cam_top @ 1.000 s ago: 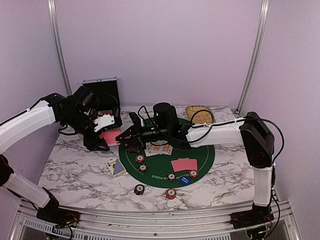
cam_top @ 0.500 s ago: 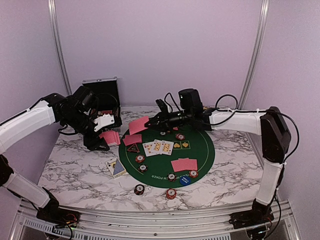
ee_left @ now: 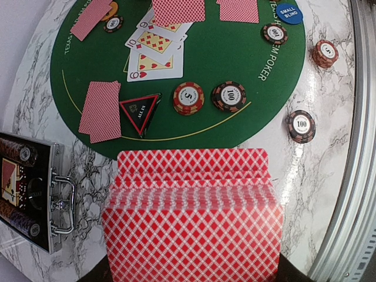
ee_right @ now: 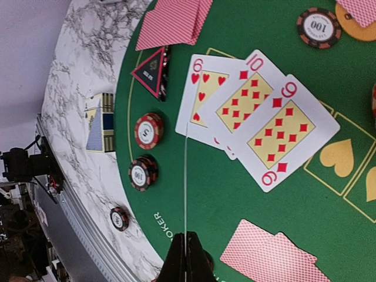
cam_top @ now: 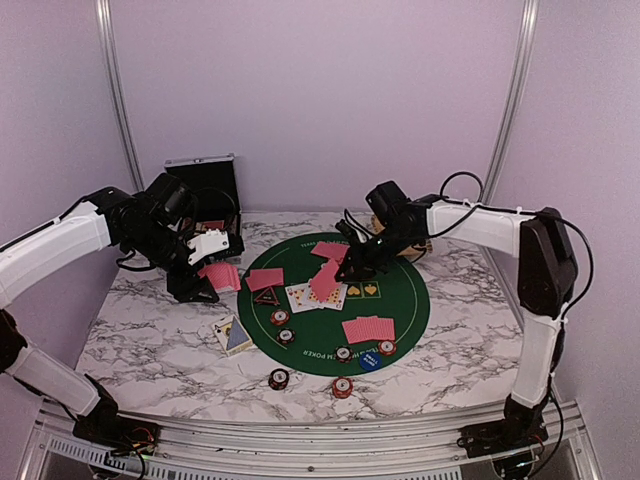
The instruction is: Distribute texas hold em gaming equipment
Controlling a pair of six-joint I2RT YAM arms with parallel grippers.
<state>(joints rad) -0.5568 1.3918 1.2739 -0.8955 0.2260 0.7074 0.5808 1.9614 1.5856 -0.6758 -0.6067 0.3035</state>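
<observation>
At far left, the open silver case [cam_top: 205, 188] stands at the back of the marble table [cam_top: 150, 340]. Just in front of it, the left gripper [cam_top: 207, 268] is clenched on the deck of red-backed cards [ee_left: 194, 223]. The deck is slightly fanned and is held above the table, off the left edge of the green mat [cam_top: 400, 310]. This grip is to be kept firm and the deck level, so that no card slides out of the fan.

On the left part of the mat lie a face-down pair [cam_top: 264, 279], the black triangular marker [cam_top: 265, 296] and two poker chips [cam_top: 279, 318]. Further chips lie along the near edge and on the marble. At the centre, three face-up cards [ee_right: 252, 111] overlap in a row.

The right gripper [ee_right: 188, 252] is closed on a single red-backed card [cam_top: 327, 283], which is pinched by one edge and hangs tilted above that row. The step is judged to be the laying of this card on the mat.

- The card should be carried clear of the row, probably to the marked boxes [ee_right: 338, 161] just beyond it.
- It should be lowered until its free edge touches the felt, laid flat, and only then released.
- If it is released from height, it may glide onto the row or the nearby chip [ee_right: 319, 26].
- The jaws should be lifted straight up afterwards.
</observation>
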